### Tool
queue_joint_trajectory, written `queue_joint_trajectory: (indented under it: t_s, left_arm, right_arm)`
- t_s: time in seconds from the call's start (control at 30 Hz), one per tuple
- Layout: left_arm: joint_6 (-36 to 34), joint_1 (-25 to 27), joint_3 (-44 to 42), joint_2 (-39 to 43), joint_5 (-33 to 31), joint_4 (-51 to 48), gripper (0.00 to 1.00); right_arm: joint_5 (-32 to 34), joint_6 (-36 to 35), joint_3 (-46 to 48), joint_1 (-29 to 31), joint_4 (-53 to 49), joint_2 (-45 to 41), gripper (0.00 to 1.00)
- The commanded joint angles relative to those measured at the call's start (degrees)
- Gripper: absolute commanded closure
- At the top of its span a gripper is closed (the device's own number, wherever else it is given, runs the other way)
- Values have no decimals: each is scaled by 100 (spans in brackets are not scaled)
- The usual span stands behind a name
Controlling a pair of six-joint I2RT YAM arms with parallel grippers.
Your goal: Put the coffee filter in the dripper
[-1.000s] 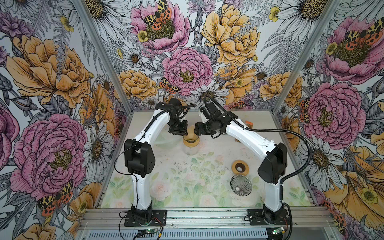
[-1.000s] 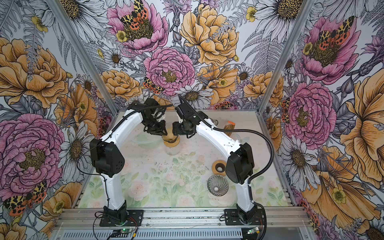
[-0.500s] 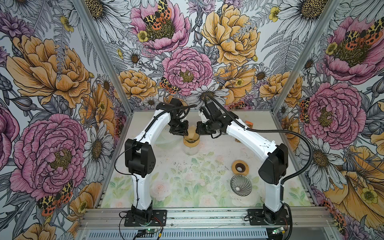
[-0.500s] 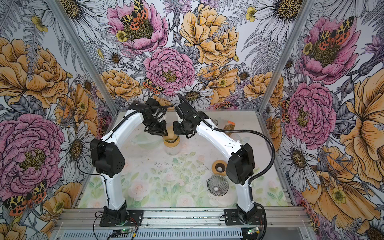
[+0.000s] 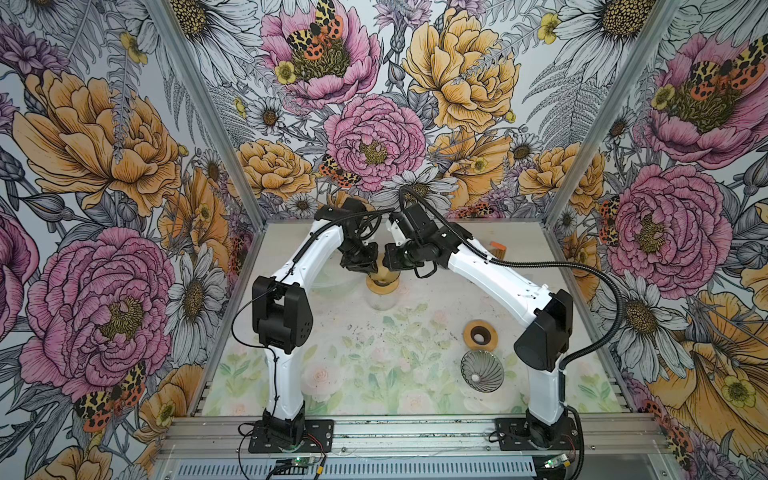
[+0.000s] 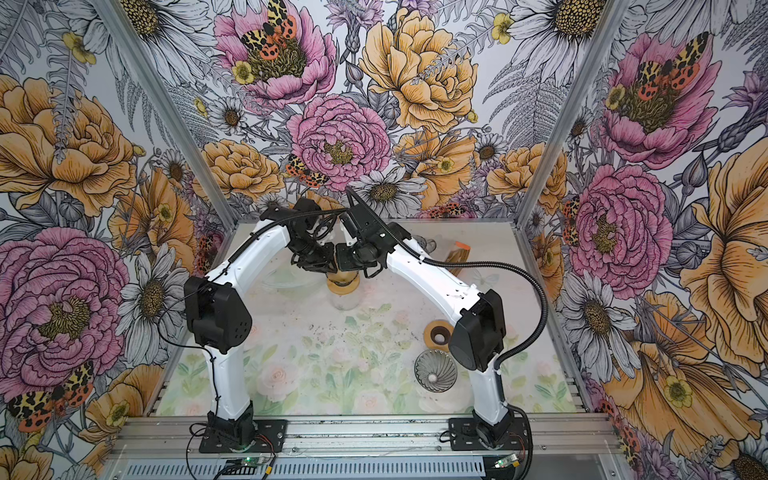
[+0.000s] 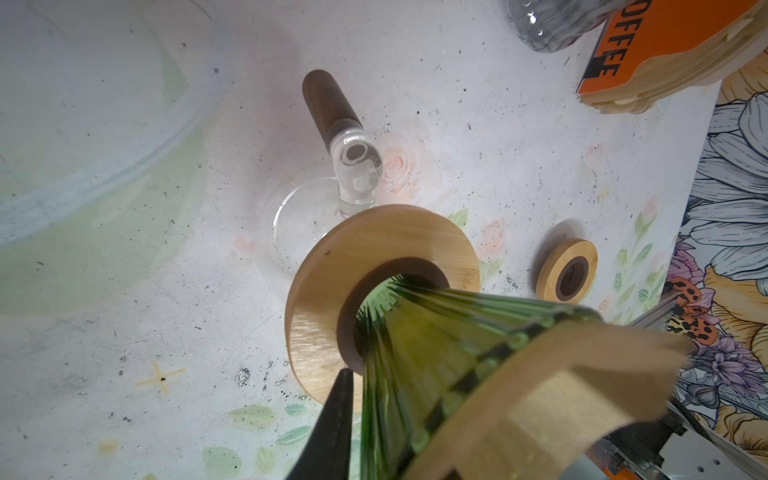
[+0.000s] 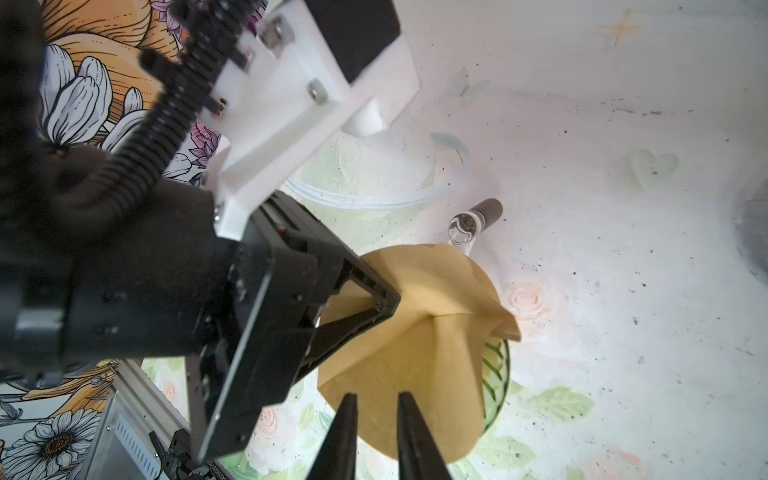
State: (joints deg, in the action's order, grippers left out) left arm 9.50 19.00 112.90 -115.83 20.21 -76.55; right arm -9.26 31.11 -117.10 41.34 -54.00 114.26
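My left gripper (image 5: 367, 268) and my right gripper (image 8: 376, 399) meet near the middle of the flower-printed table's (image 5: 365, 353) far edge, both above the clear glass carafe (image 5: 380, 298). A round wooden collar (image 7: 332, 291) lies on the carafe's mouth, and the green ribbed glass dripper (image 7: 415, 365) stands upright in the collar's dark hole.

The tan paper cone filter (image 8: 440, 365) sits inside the dripper. Its top rises above the glass rim, and 1 crease runs across it.

My left gripper is clamped across the dripper's wall. 1 finger (image 7: 332, 424) lies outside against the green glass, and the other presses on the paper from within. My right gripper's 2 fingers stand a narrow gap apart at the filter's edge, and I cannot tell whether they pinch the paper.

The carafe's brown handle (image 7: 326, 99) points away from the collar. Toward the table's right front corner, a second wooden ring (image 5: 481, 332) and a grey ribbed glass dripper (image 5: 482, 370) lie right against each other. An orange pack of filters (image 7: 665, 37) rests near the far edge, toward the right corner.
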Motion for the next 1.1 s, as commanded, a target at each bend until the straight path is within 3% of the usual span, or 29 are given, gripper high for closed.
queue_joint_trajectory:
  t_s: [0.0, 0.4, 0.9, 1.07]
  left_arm:
    - [-26, 25, -33, -54, -55, 79, 80]
    - [11, 7, -8, -40, 137, 88, 79]
    - [48, -192, 139, 47, 736, 88, 76]
    - [105, -346, 319, 109, 950, 88, 70]
  right_arm:
    - [89, 68, -144, 19, 21, 269, 77]
    - [335, 88, -86, 30, 12, 547, 63]
    - [378, 28, -396, 47, -233, 924, 63]
    - [494, -53, -665, 83, -481, 1071, 63]
